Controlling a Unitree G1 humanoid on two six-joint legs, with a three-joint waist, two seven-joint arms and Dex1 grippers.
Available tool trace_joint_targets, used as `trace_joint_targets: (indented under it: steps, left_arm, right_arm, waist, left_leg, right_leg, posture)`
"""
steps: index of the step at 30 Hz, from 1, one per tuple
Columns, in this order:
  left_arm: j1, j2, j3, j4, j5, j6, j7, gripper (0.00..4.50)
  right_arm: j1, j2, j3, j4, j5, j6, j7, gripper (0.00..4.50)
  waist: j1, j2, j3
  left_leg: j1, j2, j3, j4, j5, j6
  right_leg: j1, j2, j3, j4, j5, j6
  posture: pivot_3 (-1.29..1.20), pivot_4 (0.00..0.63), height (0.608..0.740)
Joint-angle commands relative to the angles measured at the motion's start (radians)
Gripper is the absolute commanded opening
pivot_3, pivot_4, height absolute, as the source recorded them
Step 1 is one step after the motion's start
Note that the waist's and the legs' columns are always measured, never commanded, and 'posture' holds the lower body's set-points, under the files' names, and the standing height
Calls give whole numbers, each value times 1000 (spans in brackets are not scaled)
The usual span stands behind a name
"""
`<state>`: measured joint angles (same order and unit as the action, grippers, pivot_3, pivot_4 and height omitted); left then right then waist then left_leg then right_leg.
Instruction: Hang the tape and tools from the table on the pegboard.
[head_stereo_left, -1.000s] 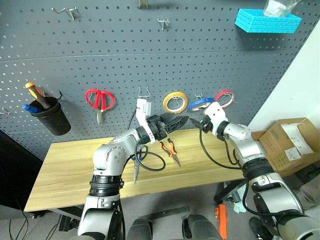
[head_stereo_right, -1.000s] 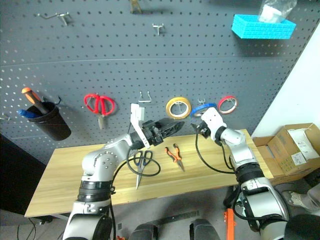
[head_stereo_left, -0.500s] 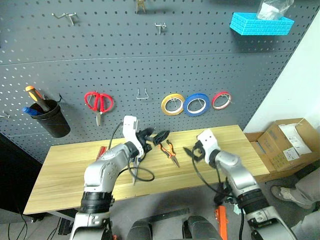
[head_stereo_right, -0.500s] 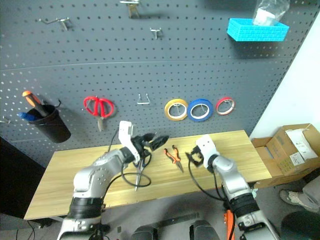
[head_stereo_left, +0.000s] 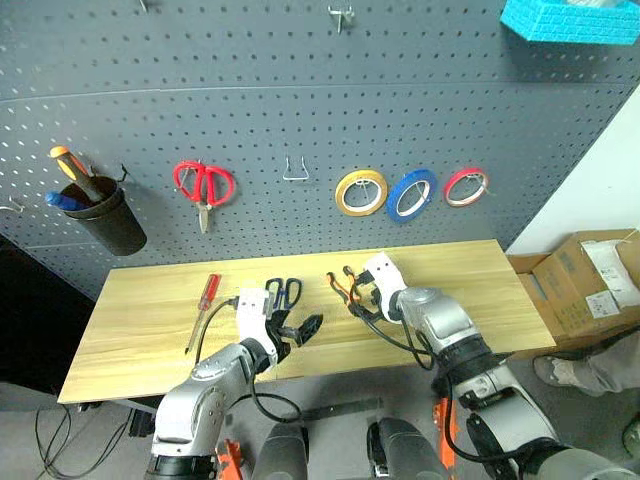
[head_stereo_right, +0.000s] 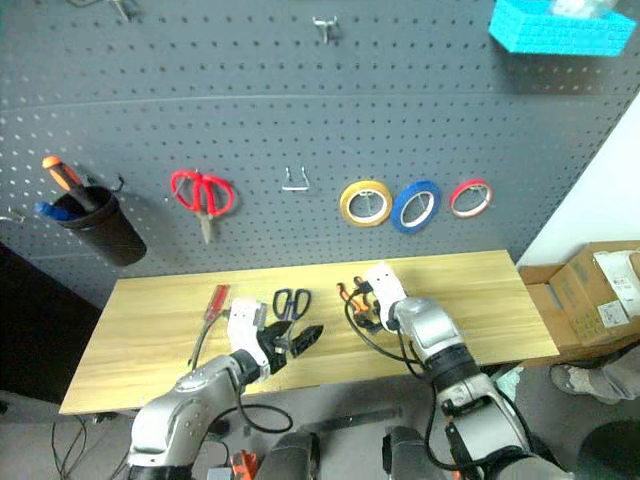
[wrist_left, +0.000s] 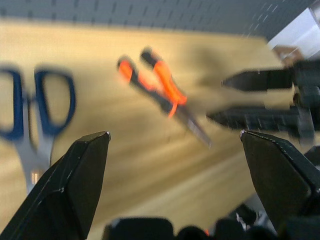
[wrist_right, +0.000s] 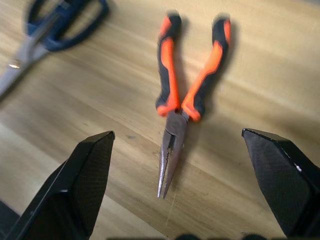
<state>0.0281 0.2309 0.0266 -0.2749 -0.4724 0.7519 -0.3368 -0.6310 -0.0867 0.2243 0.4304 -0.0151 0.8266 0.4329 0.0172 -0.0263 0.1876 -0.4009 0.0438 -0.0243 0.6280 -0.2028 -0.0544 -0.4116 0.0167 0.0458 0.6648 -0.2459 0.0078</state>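
Small orange-and-black-handled steel pliers (wrist_right: 185, 95) are lying slightly open on the light wooden table (head_stereo_left: 130, 320), framed by the right gripper's (wrist_right: 175, 195) spread fingers.

A white wall (head_stereo_left: 600, 180) stands at the right. A brown cardboard box (head_stereo_left: 590, 285) sits low beside it. The grey floor (head_stereo_left: 90, 440) has black cables (head_stereo_left: 50, 450). A bright blue basket (head_stereo_left: 570, 20) hangs up high.

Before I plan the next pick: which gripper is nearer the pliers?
Right. The right gripper hangs over the pliers; the left gripper sits beside them, by the scissors.
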Motion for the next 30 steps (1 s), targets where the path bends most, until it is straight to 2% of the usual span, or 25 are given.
trace_joint_targets:
  steps: [1,12,17,25,30]
  left_arm:
    - [30,-22,10,-79,-18,-10,21,4500]
    - [82,-53,38,-132,-32,1,56,4500]
    - [105,-56,44,-164,-42,12,73,4500]
    - [143,-61,54,-203,-55,19,93,4500]
    - [144,-64,65,-209,-60,21,100,4500]
  right_arm:
    - [-63,13,-12,66,8,-11,-1,4464]
    - [-155,52,-50,280,7,-58,-44,4464]
    - [-182,76,-46,351,-6,-97,-54,4464]
    - [-250,138,-54,463,-6,-159,-84,4464]
    - [-266,128,-41,547,-34,-230,-84,4464]
  waist:
    - [4,0,14]
    - [7,1,63]
    - [7,0,68]
    - [6,0,76]
    - [8,1,79]
  left_leg:
    - [0,0,0,0,-1,1]
    - [-2,1,-1,-2,-2,2]
    - [-11,2,-2,-2,-2,2]
    - [-12,2,-3,-2,-2,2]
    - [-15,2,-3,-3,-2,2]
  right_leg:
    - [0,0,0,0,0,0]
    - [-2,0,-2,-1,-1,-1]
    - [-11,0,-3,-1,-1,1]
    - [-12,0,-3,-2,-1,0]
    - [-13,0,-4,-3,-1,0]
  posture:
    - [193,254,740]
    - [212,291,740]
    - [231,299,740]
    - [247,300,740]
    - [257,300,740]
